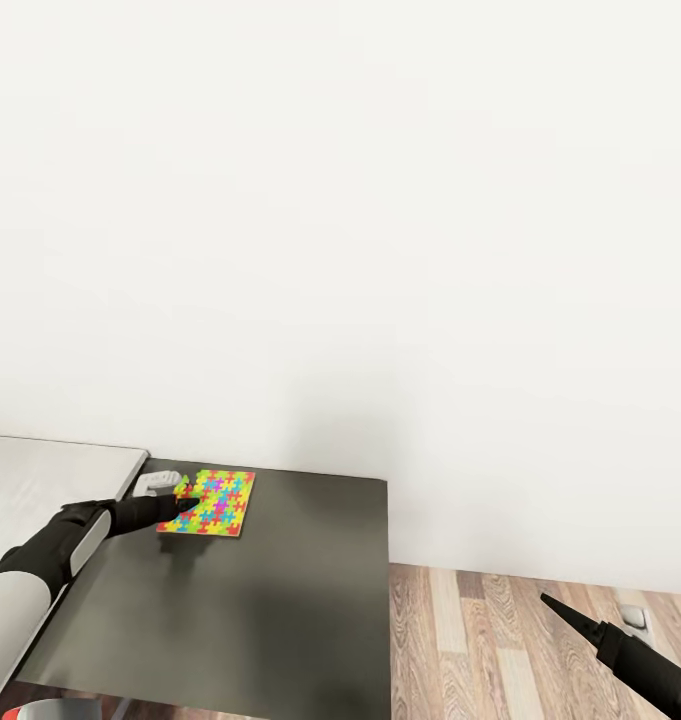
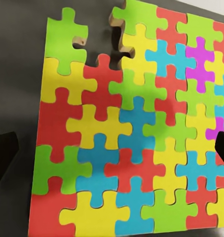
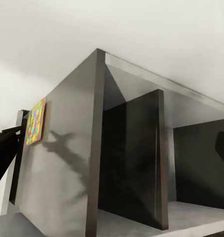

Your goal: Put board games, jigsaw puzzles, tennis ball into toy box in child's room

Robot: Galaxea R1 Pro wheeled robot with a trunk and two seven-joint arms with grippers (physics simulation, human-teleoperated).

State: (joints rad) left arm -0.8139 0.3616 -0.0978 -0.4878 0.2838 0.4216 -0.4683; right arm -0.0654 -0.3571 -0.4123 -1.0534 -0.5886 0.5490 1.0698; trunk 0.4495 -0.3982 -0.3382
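One jigsaw puzzle (image 1: 212, 503) lies flat on the dark-grey cabinet top (image 1: 280, 580), near its back left corner. My left gripper (image 1: 187, 503) hangs open just over the puzzle's near-left edge. In the left wrist view the bright puzzle pieces (image 2: 127, 133) sit close below, and a dark fingertip (image 2: 3, 165) stands at each side with nothing between them. My right gripper (image 1: 552, 604) is low at the right, over the wood floor and away from the cabinet. Its fingers (image 3: 223, 143) are spread apart and hold nothing. The toy box is out of view.
The pale table top (image 1: 50, 475) joins the cabinet on the left. A small white object (image 1: 158, 483) lies just left of the puzzle. A plain white wall (image 1: 380, 250) stands behind. The cabinet's side has open compartments (image 3: 136, 163). Wood floor (image 1: 480, 640) lies to the right.
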